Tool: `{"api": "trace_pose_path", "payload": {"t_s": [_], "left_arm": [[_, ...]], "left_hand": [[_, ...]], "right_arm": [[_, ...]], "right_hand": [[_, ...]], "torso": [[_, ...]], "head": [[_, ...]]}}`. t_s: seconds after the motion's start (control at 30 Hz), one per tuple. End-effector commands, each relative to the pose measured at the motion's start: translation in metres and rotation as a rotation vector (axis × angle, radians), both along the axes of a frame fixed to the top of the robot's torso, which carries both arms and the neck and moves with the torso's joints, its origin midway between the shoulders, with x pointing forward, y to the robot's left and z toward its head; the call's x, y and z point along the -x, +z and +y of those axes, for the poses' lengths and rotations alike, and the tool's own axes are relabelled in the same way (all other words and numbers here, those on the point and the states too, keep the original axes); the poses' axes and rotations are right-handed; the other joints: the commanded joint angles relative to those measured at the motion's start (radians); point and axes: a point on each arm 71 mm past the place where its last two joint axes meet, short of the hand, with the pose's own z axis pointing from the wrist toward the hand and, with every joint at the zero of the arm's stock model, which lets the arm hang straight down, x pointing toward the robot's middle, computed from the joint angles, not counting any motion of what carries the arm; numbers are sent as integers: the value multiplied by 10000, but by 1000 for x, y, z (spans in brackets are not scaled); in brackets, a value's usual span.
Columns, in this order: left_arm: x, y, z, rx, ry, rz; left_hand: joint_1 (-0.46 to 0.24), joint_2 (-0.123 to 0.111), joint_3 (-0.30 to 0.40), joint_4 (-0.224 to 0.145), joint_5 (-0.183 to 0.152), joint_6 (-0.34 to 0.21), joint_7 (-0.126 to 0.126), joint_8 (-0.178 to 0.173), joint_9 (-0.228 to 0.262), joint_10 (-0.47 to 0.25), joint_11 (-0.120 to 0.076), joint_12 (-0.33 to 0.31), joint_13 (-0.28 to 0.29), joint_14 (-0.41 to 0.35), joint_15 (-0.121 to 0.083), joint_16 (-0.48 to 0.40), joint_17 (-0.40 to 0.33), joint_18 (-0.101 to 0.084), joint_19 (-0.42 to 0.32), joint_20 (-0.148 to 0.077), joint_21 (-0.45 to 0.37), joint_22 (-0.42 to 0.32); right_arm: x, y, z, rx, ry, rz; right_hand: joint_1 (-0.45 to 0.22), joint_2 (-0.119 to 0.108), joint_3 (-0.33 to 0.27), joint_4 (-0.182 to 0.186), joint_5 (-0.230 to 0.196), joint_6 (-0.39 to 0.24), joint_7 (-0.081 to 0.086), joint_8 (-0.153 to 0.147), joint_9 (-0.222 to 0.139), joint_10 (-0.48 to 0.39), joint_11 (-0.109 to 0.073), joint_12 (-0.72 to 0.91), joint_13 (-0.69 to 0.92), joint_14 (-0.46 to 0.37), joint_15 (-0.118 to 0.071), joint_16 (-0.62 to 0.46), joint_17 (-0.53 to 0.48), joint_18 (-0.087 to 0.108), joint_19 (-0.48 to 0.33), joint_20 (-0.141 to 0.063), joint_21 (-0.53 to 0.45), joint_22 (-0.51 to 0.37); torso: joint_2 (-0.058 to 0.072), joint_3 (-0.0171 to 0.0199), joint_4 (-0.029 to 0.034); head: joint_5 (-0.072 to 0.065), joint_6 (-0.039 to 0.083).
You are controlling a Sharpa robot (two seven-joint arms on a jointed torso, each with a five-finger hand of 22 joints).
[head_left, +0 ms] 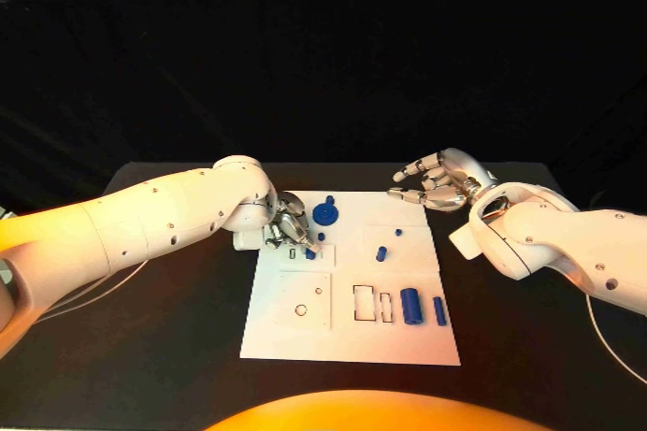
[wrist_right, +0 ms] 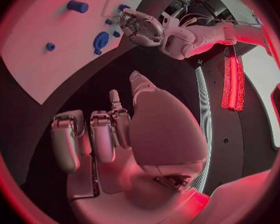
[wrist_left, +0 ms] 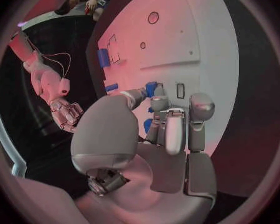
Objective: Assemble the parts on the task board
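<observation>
Left hand [head_left: 286, 227] sits low over the board's [head_left: 405, 342] upper left part in the head view, fingertips bunched round a small blue part [head_left: 310, 252] beside a narrow slot [head_left: 293, 252]. Right hand [head_left: 438, 183] hovers off the board's far right corner over the black table [head_left: 162, 356], fingers curled loosely and apart, nothing in them. On the white board I count seven blue parts here: a round disc [head_left: 325, 209] near the far edge, a small peg [head_left: 321, 236] below it, the one at the left fingertips, a tiny dot [head_left: 399, 232], a short oval piece [head_left: 381, 254], a thick cylinder [head_left: 411, 306] and a thin rod [head_left: 439, 310] side by side near the right edge. Outlined recesses lie on the board: two circles [head_left: 299, 309] and two rectangles [head_left: 366, 302].

Left wrist view shows closer what the head view blurs: the thumb and a finger [wrist_left: 135, 96] pinch that blue part [wrist_left: 151, 88] just beside the slot [wrist_left: 180, 89], the part at the board's surface; whether it touches I cannot tell. The cylinder [wrist_left: 102, 56] and the right hand [wrist_left: 67, 115] also appear.

Right wrist view shows the right hand's [wrist_right: 109, 134] palm with fingers bent, holding nothing, above bare table. Beyond it stand the disc [wrist_right: 100, 40], the short oval piece, a small part [wrist_right: 50, 47] and the left hand [wrist_right: 140, 27] on the board [wrist_right: 34, 64].
</observation>
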Motion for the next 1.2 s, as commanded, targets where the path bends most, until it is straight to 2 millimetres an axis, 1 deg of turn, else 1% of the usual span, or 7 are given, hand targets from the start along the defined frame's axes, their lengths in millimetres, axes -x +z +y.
{"api": "trace_pose_path", "payload": {"t_s": [0.03,0.17,0.23,0.47,0.7,1.0,1.2], "left_arm": [[1,3,0,592,489,-123],[3,6,2,902,735,-289],[6,9,3,1056,858,-424],[9,13,6,1041,913,-1056],[11,15,5,539,578,-2133],[14,8,2,142,234,-2075],[15,4,1,-94,34,-1807]], "left_hand": [[-153,-42,1966,-1888,64,125,-70,53,253,103,-8,82,64,712,-60,55,1590,-204,112,5,72,112],[-252,-105,2178,-2031,103,172,-83,63,304,186,-26,114,131,718,-77,55,1598,-223,189,-12,133,213],[-380,-199,2398,-2173,226,246,-98,68,353,267,-44,120,165,728,-95,60,1620,-242,263,-31,195,315],[-474,-298,2558,-2302,362,308,-111,63,393,336,-61,124,196,736,-112,65,1637,-263,338,-48,259,429],[-576,-397,2701,-2417,622,393,-127,51,438,433,-81,146,261,758,-131,92,1698,-292,436,-68,347,583],[-615,-431,2748,-2453,757,426,-132,40,455,460,-88,142,269,769,-138,108,1731,-298,459,-76,372,621],[-640,-448,2777,-2476,866,442,-134,30,468,471,-91,133,271,771,-141,110,1736,-303,470,-81,387,644]], "right_arm": [[1,-1,1,23,163,52],[1,-1,1,18,151,69],[1,-1,0,18,141,78],[1,-2,-2,23,99,87],[2,-2,-3,29,67,94],[2,-4,-3,35,60,131],[2,-4,-3,38,57,147]], "right_hand": [[-13,95,-4,6,69,18,-11,56,7,39,-71,3,1583,964,-72,-33,2286,-67,1047,-27,44,2632],[-39,129,1,12,103,17,-11,67,5,42,-72,5,1583,964,-74,-32,2287,-67,1047,-29,44,2632],[-45,134,1,13,110,16,-12,69,5,42,-72,5,1583,965,-75,-31,2292,-67,1047,-30,44,2632],[-68,151,1,13,148,12,-12,75,3,35,-73,-5,1575,963,-75,-34,2283,-67,1047,-31,44,2632],[-95,166,-1,14,194,8,-12,83,1,40,-75,2,1579,963,-76,-34,2283,-67,1047,-33,44,2632],[-106,171,-1,8,235,4,-13,88,-1,33,-75,-7,1571,966,-77,-31,2293,-67,1047,-34,44,2632],[-104,170,0,4,247,2,-13,89,-2,39,-76,0,1577,964,-77,-34,2285,-67,1047,-34,44,2632]], "torso": [[-9,4,0],[-14,1,14],[6,-5,6],[-4,5,15],[-8,2,24],[0,1,0],[-2,0,0]], "head": [[8,11],[-30,-36],[-44,-53],[-51,-84],[-24,-113],[31,-143],[44,-160]]}}
